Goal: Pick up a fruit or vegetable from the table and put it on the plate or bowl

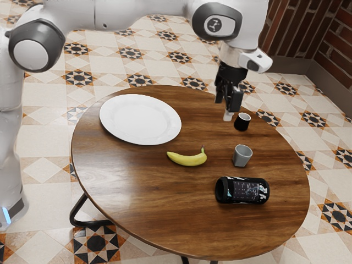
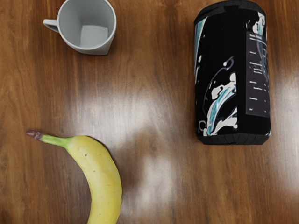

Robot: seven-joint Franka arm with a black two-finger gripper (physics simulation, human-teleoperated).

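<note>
The curved yellow banana (image 1: 187, 158) lies on the round dark wooden table (image 1: 137, 192), on the near side of the round white plate (image 1: 140, 119) and apart from it. The black two-finger gripper (image 1: 227, 113) hangs at the far side beside a small black cup (image 1: 242, 121). Whether the claw is wide or narrow, I cannot tell.

Bright even light, pale glare across the table (image 2: 154, 107)

floor (image 1: 49, 165): patterned tiles | wall (image 1: 324, 27): red brick | table (image 1: 165, 203): round, dark wood
</note>
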